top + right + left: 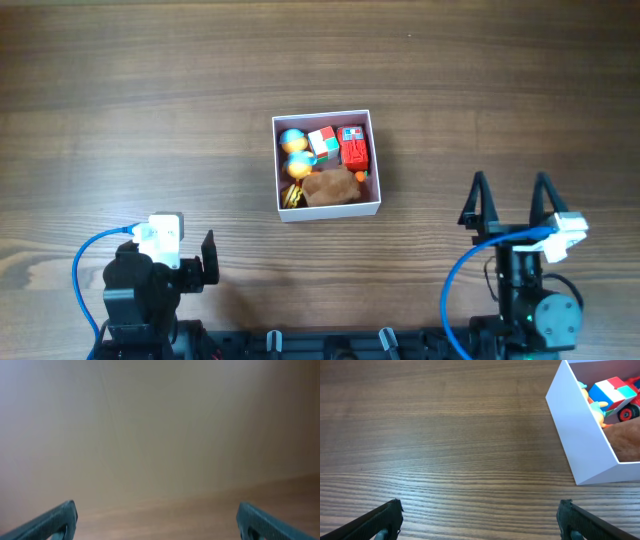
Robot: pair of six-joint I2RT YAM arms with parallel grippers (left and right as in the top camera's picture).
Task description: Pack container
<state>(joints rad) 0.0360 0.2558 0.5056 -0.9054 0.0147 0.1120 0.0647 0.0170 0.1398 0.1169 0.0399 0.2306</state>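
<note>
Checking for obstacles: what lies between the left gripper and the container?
Nothing: bare table separates the left gripper from the container, per the left wrist view.

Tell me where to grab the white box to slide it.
Pinch the container's thin right wall near the corner nearest the robot, coming straight down with the right hand, one finger inside, one outside. The walls stand upright and thin, and the floor looks bare there; elsewhere toys crowd the walls.

Even soft light; container [580, 435] casts faint shadow; right wrist view hazy, washed-out.
</note>
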